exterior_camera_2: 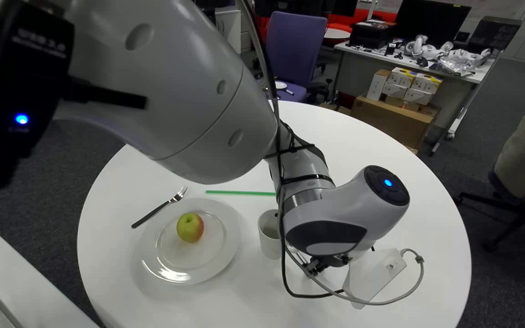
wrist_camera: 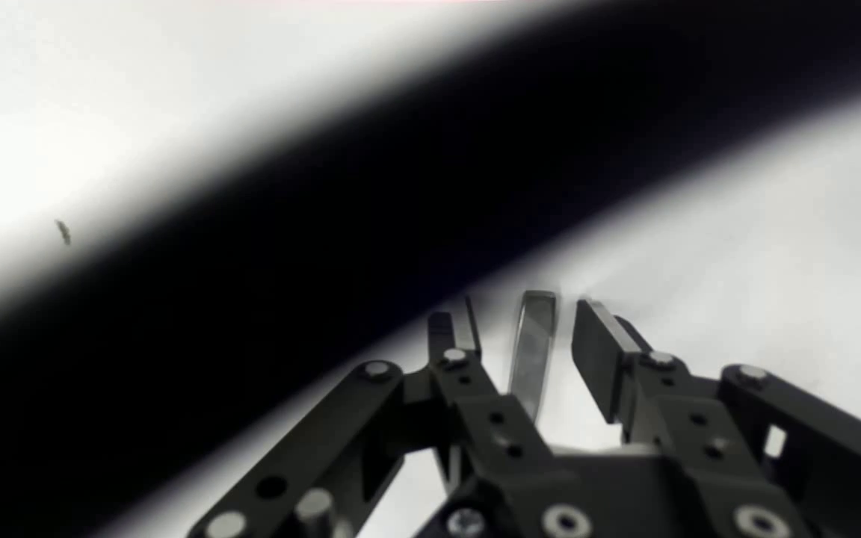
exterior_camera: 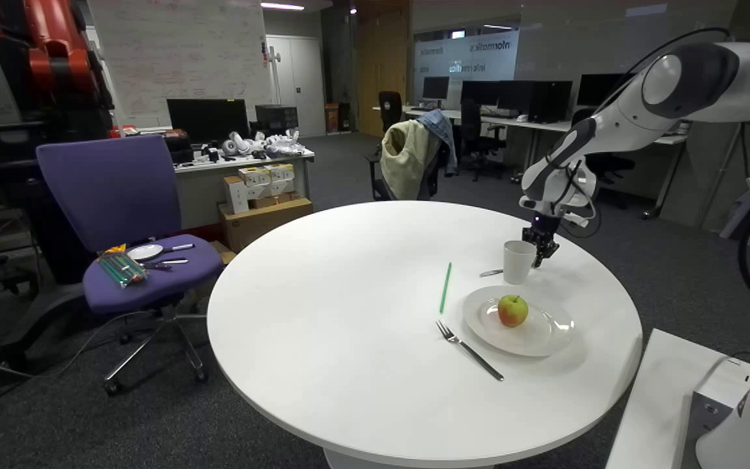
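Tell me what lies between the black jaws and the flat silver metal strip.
In the wrist view, bare white tabletop shows on both sides of the strip.

I'd call this a robotics lab, office-style. I can see a red robot arm (exterior_camera: 53,26), a scribbled whiteboard (exterior_camera: 180,58), monitors (exterior_camera: 207,120) on white desks (exterior_camera: 510,122) and a purple swivel chair (exterior_camera: 111,189).

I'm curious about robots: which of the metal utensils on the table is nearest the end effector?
The metal utensil whose flat end shows between the open fingers of the end effector in the wrist view; the fork lies apart, beside the plate.
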`<state>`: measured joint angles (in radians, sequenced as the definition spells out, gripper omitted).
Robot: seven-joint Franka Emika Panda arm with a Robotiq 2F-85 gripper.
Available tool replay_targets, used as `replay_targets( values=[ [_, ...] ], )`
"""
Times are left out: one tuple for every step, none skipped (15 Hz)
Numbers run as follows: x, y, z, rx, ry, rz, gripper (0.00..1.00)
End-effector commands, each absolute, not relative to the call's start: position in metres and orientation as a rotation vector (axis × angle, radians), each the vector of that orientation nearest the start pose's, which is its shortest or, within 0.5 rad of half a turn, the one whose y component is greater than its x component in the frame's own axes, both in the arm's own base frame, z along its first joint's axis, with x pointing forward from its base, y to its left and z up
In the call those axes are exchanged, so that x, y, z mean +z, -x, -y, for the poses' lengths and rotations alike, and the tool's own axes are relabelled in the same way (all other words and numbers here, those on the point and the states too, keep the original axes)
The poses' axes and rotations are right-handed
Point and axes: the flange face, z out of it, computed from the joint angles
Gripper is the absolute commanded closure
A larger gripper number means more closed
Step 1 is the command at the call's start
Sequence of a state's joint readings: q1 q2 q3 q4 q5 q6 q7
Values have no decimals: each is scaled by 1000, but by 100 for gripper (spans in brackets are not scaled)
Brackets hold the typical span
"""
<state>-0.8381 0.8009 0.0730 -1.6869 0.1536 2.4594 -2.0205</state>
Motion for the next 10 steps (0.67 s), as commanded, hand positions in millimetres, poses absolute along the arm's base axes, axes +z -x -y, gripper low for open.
replay_targets(
  values=[
    [134, -479, 470, -214, 2621, 1624, 89],
    [135, -478, 471, -212, 2621, 1622, 96],
    [135, -478, 471, -212, 2622, 1620, 100],
    [135, -478, 471, -212, 2622, 1620, 100],
    [136, -479, 472, -211, 2624, 1619, 100],
    [136, -479, 472, -211, 2623, 1618, 97],
    [136, -479, 472, -210, 2625, 1618, 97],
    [137, -479, 472, -212, 2626, 1617, 97],
    [138, -479, 473, -212, 2631, 1611, 97],
    [139, -479, 475, -212, 2637, 1606, 97]
  ],
)
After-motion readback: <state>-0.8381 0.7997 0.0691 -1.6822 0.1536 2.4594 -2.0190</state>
